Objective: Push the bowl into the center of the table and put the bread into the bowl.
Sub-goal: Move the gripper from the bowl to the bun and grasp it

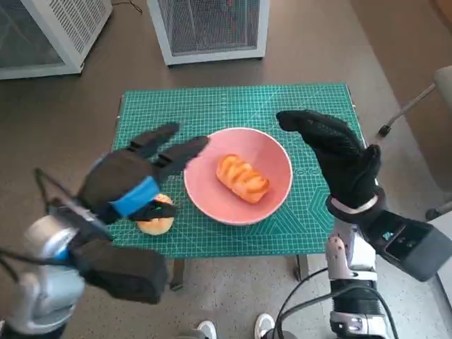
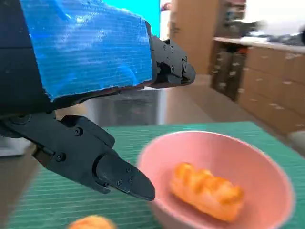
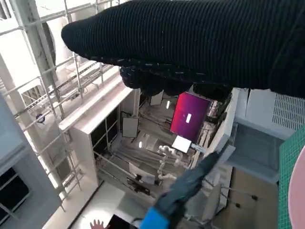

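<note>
We see the pink bowl (image 1: 239, 185) near the middle of the green worktop (image 1: 212, 106), with 1 bread (image 1: 242, 178) lying inside it. Open mat lies beyond the bowl toward the far edge; the near edge is closer. Our left hand (image 1: 141, 173) hovers just left of the bowl, fingers spread, holding nothing. Under it, near the worktop's near-left edge, sits a second bun (image 1: 155, 220). Our right hand (image 1: 332, 152) hangs at the bowl's right, released. 2 white cabinets (image 1: 212, 28) stand on the floor beyond.
</note>
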